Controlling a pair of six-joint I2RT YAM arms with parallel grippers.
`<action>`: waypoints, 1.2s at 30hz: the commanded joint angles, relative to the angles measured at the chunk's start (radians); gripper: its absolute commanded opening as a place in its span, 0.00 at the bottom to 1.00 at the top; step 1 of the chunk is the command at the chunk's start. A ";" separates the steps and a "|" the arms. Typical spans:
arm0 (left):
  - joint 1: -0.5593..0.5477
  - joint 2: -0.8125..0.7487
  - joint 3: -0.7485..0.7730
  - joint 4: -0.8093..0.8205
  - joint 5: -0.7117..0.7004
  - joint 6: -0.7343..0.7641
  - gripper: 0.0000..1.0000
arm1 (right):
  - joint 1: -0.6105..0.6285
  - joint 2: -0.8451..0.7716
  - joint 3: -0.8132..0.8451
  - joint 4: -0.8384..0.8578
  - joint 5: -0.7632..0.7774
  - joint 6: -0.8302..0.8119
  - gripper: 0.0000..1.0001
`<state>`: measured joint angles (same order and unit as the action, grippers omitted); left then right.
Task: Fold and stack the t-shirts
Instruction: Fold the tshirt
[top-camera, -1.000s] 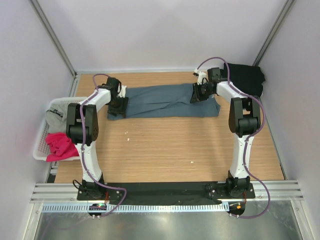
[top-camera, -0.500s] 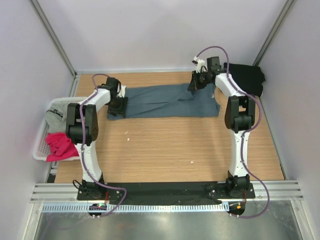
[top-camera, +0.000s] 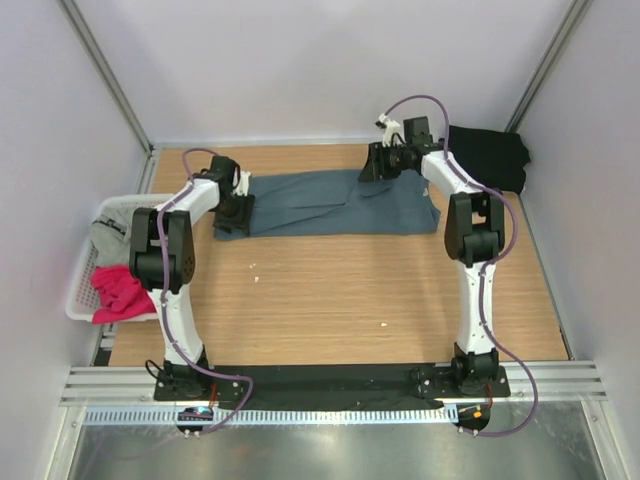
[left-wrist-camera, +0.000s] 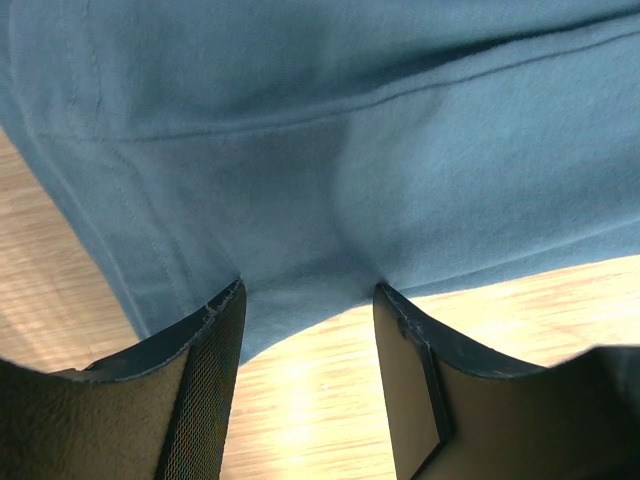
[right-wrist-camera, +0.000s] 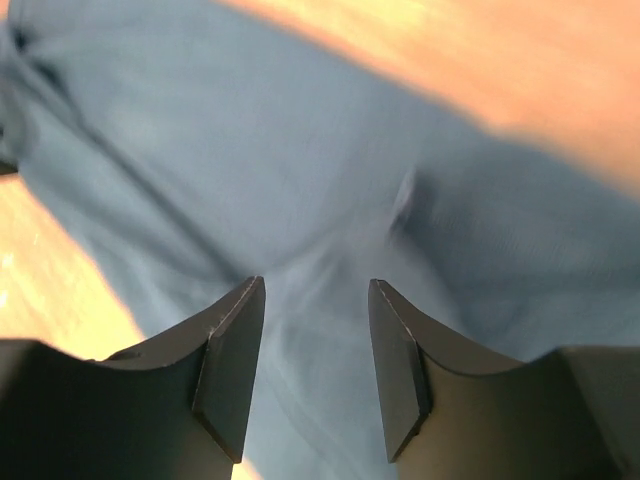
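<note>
A slate blue-grey t-shirt (top-camera: 330, 203) lies in a long folded strip across the far part of the table. My left gripper (top-camera: 238, 208) rests at its left end. In the left wrist view this gripper (left-wrist-camera: 308, 295) is open, its tips at the edge of the blue t-shirt (left-wrist-camera: 350, 130), with some of the cloth and bare wood between the jaws. My right gripper (top-camera: 378, 165) hovers over the strip's far right part. The right wrist view is blurred and shows this gripper (right-wrist-camera: 315, 290) open above the blue cloth (right-wrist-camera: 300, 160), holding nothing. A black t-shirt (top-camera: 490, 155) lies folded at the back right corner.
A white slatted basket (top-camera: 80, 285) stands off the table's left edge. It holds a light grey t-shirt (top-camera: 108, 235) and a bright pink t-shirt (top-camera: 118, 290). Bare wood (top-camera: 340, 290) spreads in front of the blue strip. Walls close in on three sides.
My right gripper shut, moved back and to the left over the blue shirt, and now stands open. The cloth near it has shifted slightly. The left gripper has not moved.
</note>
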<state>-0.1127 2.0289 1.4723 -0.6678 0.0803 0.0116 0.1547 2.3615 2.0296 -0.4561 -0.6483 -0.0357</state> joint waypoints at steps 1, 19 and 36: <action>0.013 -0.081 -0.013 0.019 0.007 0.004 0.55 | -0.006 -0.257 -0.173 0.125 0.019 -0.015 0.52; 0.015 -0.098 -0.026 0.017 0.023 0.005 0.56 | -0.007 -0.099 -0.226 0.080 0.075 -0.012 0.48; 0.015 -0.049 -0.021 0.017 0.021 0.004 0.55 | -0.006 0.087 -0.022 0.073 0.081 0.010 0.48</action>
<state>-0.1032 1.9720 1.4502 -0.6689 0.0914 0.0113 0.1448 2.3981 1.9202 -0.3893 -0.5755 -0.0448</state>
